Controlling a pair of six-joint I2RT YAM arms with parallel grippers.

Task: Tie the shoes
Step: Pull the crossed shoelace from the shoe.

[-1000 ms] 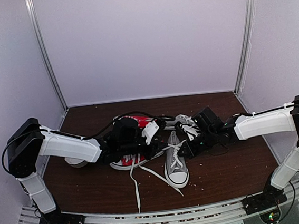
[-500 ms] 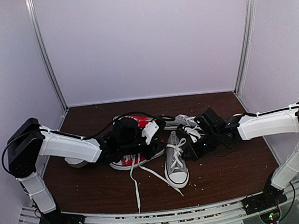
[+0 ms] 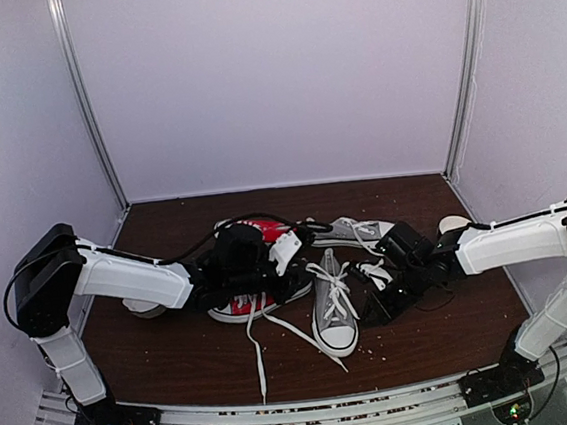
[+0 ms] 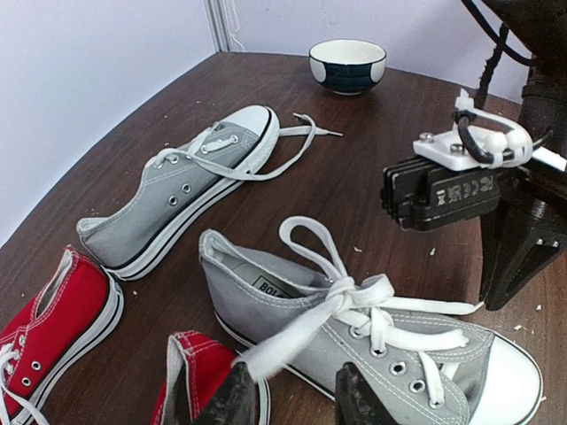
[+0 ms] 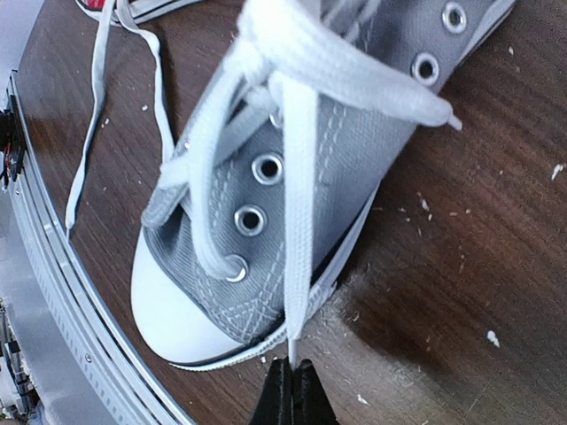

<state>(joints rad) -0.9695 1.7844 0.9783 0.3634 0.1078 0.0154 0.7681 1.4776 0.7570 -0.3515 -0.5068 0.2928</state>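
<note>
My right pincer (image 5: 292,390) is clenched on the tip of a white lace end (image 5: 297,266). From my fingertips the lace runs straight toward 12 o'clock, across the eyelets and up to the knot.

That lace belongs to the grey shoe (image 3: 335,316), which stands upright on the table (image 3: 177,353) near its middle, with the white toe cap pointing to 6 o'clock in the top view. My right pincer sits just beside it at 3 o'clock.

The second grey shoe (image 3: 344,231) lies on its side at 12 o'clock from the first one, apart from it.

My left pincer (image 4: 297,398) is at 9 o'clock of the upright shoe. Its 2 fingers (image 4: 237,398) stand apart, released. A loose lace strand (image 4: 275,354) from the knot runs down into the gap, and I cannot tell whether it touches either finger.

The red sneakers (image 3: 252,303) lie under my left arm at 9 o'clock. A bowl (image 4: 347,65) stands well apart at the table's far right.
</note>
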